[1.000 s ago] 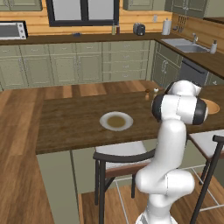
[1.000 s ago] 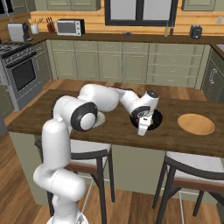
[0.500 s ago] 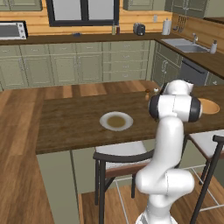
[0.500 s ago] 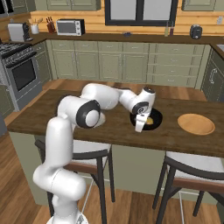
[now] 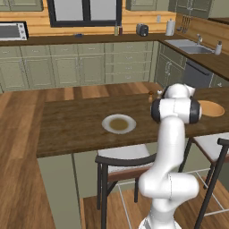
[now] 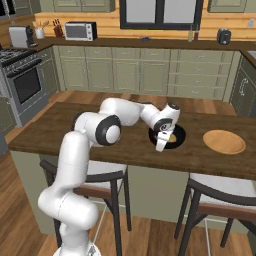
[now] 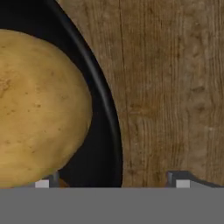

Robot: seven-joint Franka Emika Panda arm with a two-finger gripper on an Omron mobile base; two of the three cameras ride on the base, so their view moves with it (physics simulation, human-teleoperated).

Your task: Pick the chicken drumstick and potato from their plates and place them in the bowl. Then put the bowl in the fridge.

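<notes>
The black bowl (image 6: pixel 176 134) stands on the island counter, and the tan-yellow potato (image 7: pixel 39 105) lies inside it. My gripper (image 6: pixel 161 144) is low at the bowl's near-left rim and open. In the hand view the gripper (image 7: pixel 113 181) straddles the bowl's rim (image 7: pixel 109 131), one fingertip (image 7: pixel 46 183) inside by the potato and the other over bare wood. A sliver of orange-brown shows under the potato; I cannot tell whether it is the chicken drumstick. The pale grey-white plate (image 5: pixel 118 124) and the tan-orange plate (image 6: pixel 224 141) hold nothing. The fridge is out of view.
Two stools (image 6: pixel 220 197) stand along the island's near edge. Small shakers (image 5: pixel 151 95) sit at the counter's far edge behind the arm. Cabinets, a stove (image 6: pixel 22 85) and a sink (image 5: pixel 185 44) line the far walls.
The hand has shifted slightly left and down to the bowl's near rim. Its jaws stay wide apart. Bowl and plates have not moved.
</notes>
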